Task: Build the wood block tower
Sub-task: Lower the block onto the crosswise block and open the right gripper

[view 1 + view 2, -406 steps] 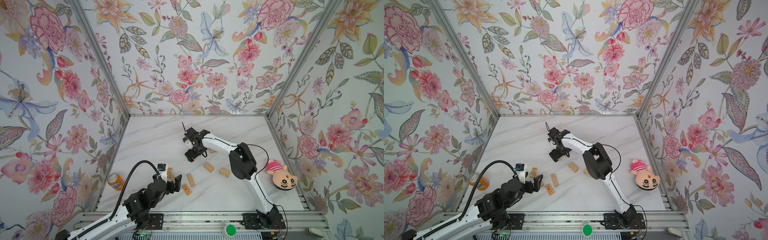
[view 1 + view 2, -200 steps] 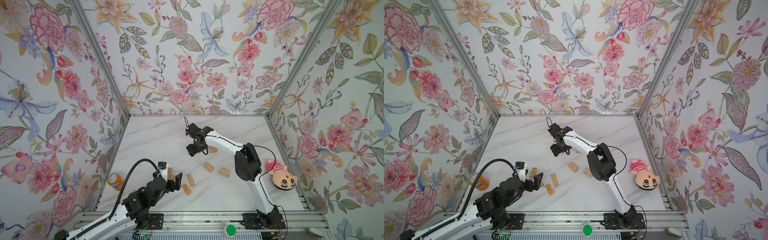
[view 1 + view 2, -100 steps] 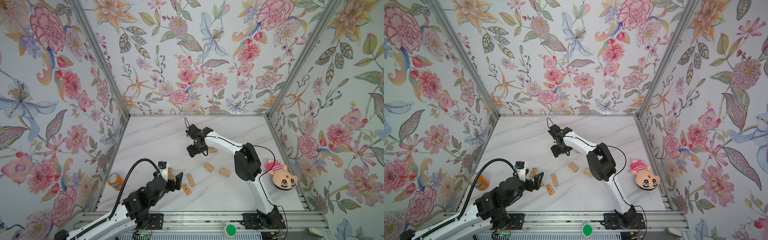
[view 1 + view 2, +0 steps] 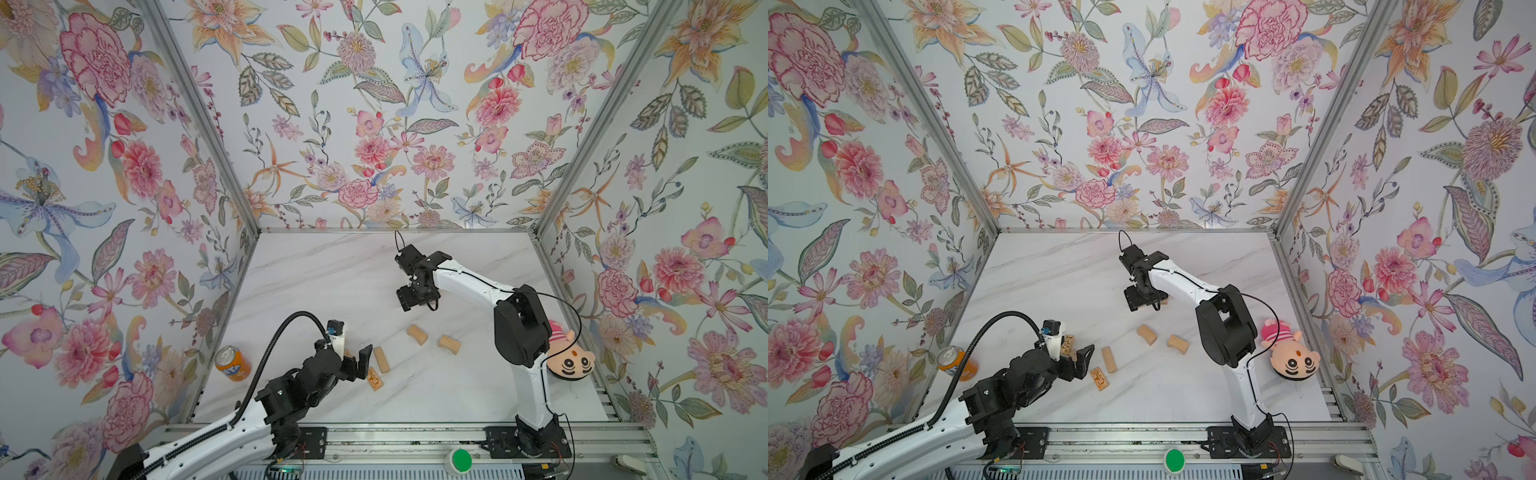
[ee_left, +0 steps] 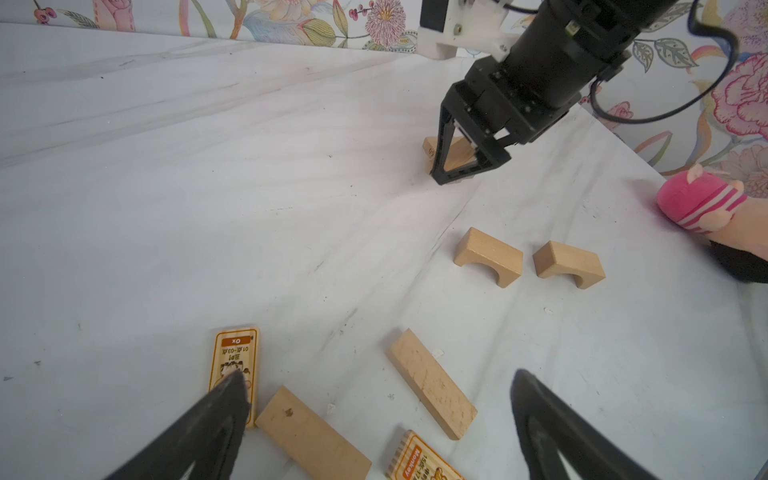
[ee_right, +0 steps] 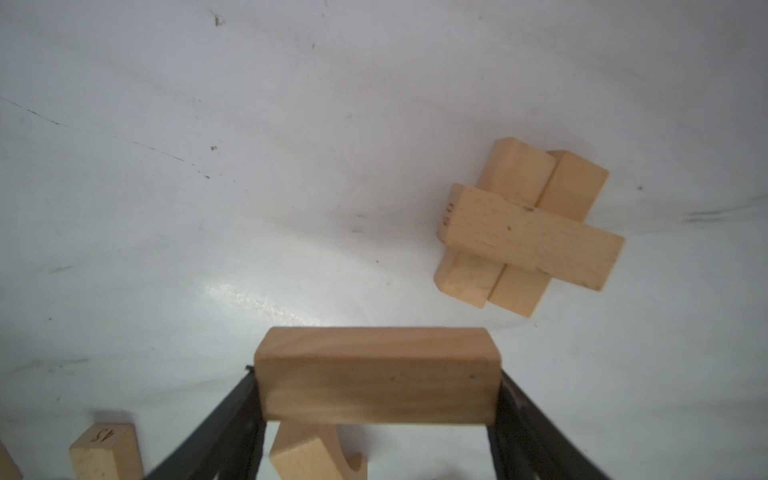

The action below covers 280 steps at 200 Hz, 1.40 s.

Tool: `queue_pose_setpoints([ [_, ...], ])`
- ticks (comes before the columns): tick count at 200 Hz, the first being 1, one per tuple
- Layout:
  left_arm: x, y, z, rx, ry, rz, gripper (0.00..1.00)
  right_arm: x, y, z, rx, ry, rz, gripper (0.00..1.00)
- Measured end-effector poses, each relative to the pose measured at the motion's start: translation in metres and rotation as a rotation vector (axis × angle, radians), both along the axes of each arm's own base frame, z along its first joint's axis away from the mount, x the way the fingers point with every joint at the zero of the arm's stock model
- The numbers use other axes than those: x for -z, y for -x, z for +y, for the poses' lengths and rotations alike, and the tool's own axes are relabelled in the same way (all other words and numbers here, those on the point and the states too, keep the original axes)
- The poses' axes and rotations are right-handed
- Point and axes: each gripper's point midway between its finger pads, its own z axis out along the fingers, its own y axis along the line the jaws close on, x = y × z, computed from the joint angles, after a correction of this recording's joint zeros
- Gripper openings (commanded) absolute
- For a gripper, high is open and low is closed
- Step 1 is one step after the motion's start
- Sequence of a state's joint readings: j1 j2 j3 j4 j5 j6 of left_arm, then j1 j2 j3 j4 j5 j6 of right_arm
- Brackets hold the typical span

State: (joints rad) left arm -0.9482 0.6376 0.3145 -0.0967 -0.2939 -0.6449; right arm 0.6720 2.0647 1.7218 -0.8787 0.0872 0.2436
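The tower (image 6: 528, 224) stands near the middle of the marble table (image 4: 324, 282). It is two plain tan bricks lying side by side with a third laid crosswise on top, as far as the right wrist view shows. In both top views it is largely hidden under the right gripper (image 4: 417, 297). That gripper's fingers are clamped on the two ends of a plain wood block (image 6: 376, 374), held level and clear of the tower. At the tower's 6 o'clock lies one arch block (image 4: 417, 334), with a second arch block (image 4: 449, 344) near it at 5 o'clock, the two apart. Farther out at 7 o'clock the left gripper (image 5: 379, 376) hovers with its fingers spread wide and nothing between them, over a loose cluster. The cluster holds a plain brick (image 4: 381, 359), a Monkey-printed brick (image 4: 374, 379), an Ox-printed brick (image 5: 234, 361) and another plain brick (image 5: 311, 436). One fingertip overlaps the Ox-printed brick in the left wrist view, but I cannot tell whether it touches. An orange soda can (image 4: 232, 363) stands at 8 o'clock by the left wall. A pink striped plush doll (image 4: 569, 357) lies at 4 o'clock at the table's right edge, partly behind the right arm.
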Motion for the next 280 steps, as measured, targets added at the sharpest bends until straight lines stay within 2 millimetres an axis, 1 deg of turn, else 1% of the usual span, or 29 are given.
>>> queue_pose_setpoints([
  [16, -0.004, -0.002, -0.004, 0.008, 0.001, -0.006, 1.00, -0.008, -0.002, -0.014, 0.039, -0.014, -0.015, 0.64],
  [26, -0.007, -0.003, -0.006, 0.011, 0.004, -0.010, 0.99, -0.009, -0.003, -0.021, 0.061, -0.020, -0.021, 0.64],
  [38, -0.011, -0.004, -0.009, 0.017, 0.006, -0.016, 0.99, -0.006, -0.005, -0.029, 0.088, -0.025, -0.019, 0.64],
  [65, -0.016, -0.004, -0.012, 0.032, 0.011, -0.025, 0.99, 0.008, -0.009, -0.049, 0.150, -0.027, 0.005, 0.65],
  [81, -0.016, -0.004, -0.013, 0.036, 0.011, -0.027, 0.99, 0.012, -0.012, -0.055, 0.174, -0.035, 0.009, 0.64],
  [126, -0.014, -0.005, -0.013, 0.037, 0.000, -0.023, 0.99, 0.013, -0.019, -0.052, 0.194, -0.064, -0.004, 0.64],
  [166, -0.015, -0.008, -0.012, 0.031, -0.012, -0.025, 0.99, 0.032, -0.019, -0.049, 0.202, -0.059, 0.033, 0.64],
  [203, -0.016, -0.011, -0.012, 0.029, -0.020, -0.029, 0.99, 0.043, -0.020, -0.048, 0.209, -0.053, 0.051, 0.64],
  [225, -0.015, -0.012, -0.011, 0.024, -0.029, -0.026, 0.99, 0.043, -0.023, -0.046, 0.211, -0.057, 0.050, 0.65],
  [250, -0.014, -0.013, -0.009, 0.019, -0.034, -0.026, 0.99, 0.038, -0.029, -0.044, 0.214, -0.068, 0.036, 0.65],
  [280, -0.014, -0.015, -0.007, 0.015, -0.039, -0.028, 0.99, 0.037, -0.032, -0.045, 0.221, -0.073, 0.032, 0.65],
])
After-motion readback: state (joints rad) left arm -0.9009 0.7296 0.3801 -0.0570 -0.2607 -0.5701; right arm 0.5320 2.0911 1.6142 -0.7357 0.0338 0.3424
